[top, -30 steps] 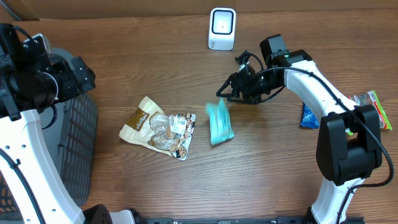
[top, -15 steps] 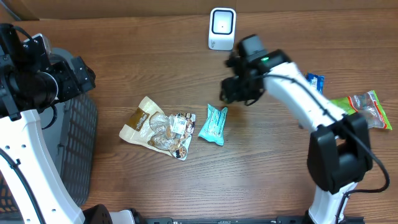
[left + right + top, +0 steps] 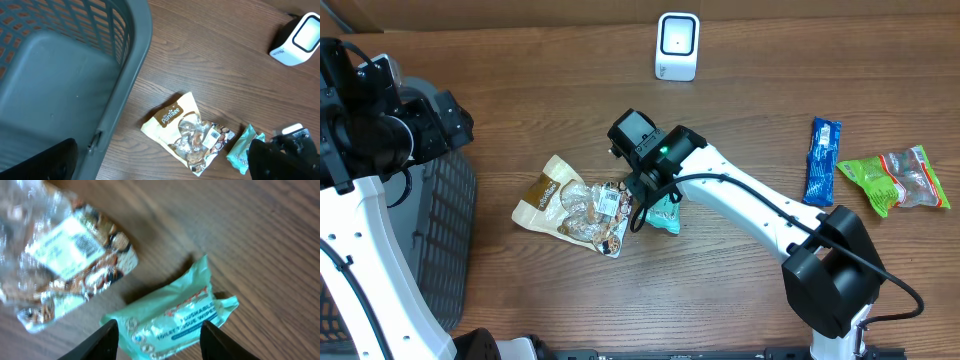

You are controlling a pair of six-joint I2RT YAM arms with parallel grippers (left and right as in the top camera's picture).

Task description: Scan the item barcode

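Brown wood-grain tabletop (image 3: 520, 80) carries a white scanner (image 3: 677, 45) at its far edge and a gray basket (image 3: 455, 235) on the left. The teal wipes packet (image 3: 170, 315) lies flat just right of a clear snack bag (image 3: 575, 207), in front of the scanner and well apart from it.

A second ago the right arm was up beside the scanner with the packet a blur below it. Half a second ago the packet already lay in this spot. The arm has since swung down, and the right tool (image 3: 162, 340) hangs directly over the packet, fingers partly apart with one near each end. Whether they touch it cannot be told.

A blue bar (image 3: 822, 160) and a green packet (image 3: 890, 178), earlier partly hidden by the arm, show fully at the right. The left tool (image 3: 160, 167) is unchanged, spread wide and empty above the basket's edge.
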